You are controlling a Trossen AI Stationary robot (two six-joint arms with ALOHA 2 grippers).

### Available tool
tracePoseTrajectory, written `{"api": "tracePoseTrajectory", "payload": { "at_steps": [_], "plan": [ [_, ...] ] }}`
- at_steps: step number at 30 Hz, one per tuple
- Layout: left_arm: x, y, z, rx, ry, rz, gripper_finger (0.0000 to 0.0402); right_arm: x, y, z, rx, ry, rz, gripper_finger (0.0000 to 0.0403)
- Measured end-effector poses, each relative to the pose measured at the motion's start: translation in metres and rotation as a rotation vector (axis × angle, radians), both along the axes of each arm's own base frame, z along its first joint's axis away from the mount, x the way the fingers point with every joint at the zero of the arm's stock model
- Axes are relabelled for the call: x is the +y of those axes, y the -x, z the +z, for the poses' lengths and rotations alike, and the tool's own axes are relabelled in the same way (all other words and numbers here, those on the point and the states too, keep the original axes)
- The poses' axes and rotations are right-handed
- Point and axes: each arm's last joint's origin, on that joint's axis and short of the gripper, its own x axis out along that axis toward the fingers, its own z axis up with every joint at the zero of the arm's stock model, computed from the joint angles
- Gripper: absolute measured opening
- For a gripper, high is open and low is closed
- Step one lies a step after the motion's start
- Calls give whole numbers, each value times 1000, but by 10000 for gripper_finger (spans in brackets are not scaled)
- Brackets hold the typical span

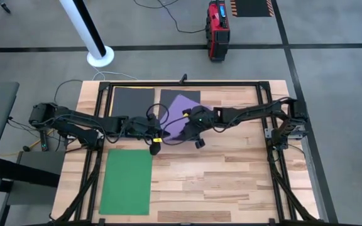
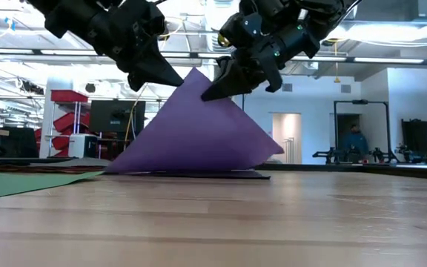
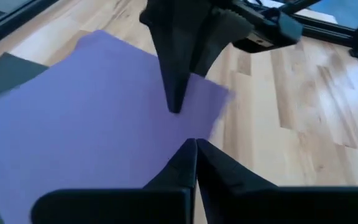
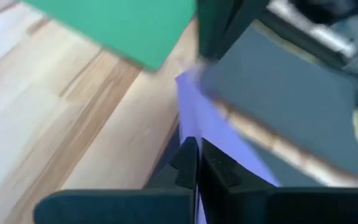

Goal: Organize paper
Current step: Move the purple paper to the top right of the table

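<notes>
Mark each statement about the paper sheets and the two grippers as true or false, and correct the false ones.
1. The purple sheet lies flat on the table. False: one part is lifted, tent-like, in the low view.
2. Both the left gripper and the right gripper are at the purple sheet's raised peak. True.
3. The green sheet is held in the air. False: it lies flat on the tabletop, away from both grippers.
4. A dark grey sheet lies beside the purple one. True.
5. The left gripper is wide open. False: it is shut on the purple sheet.

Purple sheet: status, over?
Left gripper and right gripper both shut on purple sheet, one corner lifted, far edge resting on dark grey sheet. Nothing obstructing.
</notes>
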Motion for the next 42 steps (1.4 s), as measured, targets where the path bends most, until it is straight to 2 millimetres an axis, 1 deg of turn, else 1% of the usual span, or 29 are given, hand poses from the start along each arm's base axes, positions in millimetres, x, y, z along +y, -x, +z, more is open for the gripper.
{"api": "tracePoseTrajectory", "payload": {
  "at_steps": [4, 8, 12, 16, 26, 37, 40, 42],
  "plan": [
    [1, 0, 0, -3, 5, 4, 36, 4, 5, -6, 78, 13, 33, 1],
    [4, 0, 0, -4, 16, 25, 65, 7, 9, -10, 135, -27, 78, 0],
    [10, 0, 0, -3, 18, 48, 78, 13, 13, -15, 205, -39, 113, 0],
    [17, 1, -1, 1, 36, 86, 67, 18, 18, -20, 275, -41, 133, 0],
    [32, 4, -4, 34, 48, 151, 4, 24, 33, -29, 448, -27, 191, 0],
    [38, 6, -6, 61, 38, 162, 1, 24, 49, -35, 619, -24, 219, 0],
    [38, -1, -13, 74, 19, 108, 1, 24, 52, -36, 657, -30, 219, 0],
    [39, -10, -27, 109, 4, 72, 1, 24, 54, -37, 673, -32, 219, 0]
  ]
}}
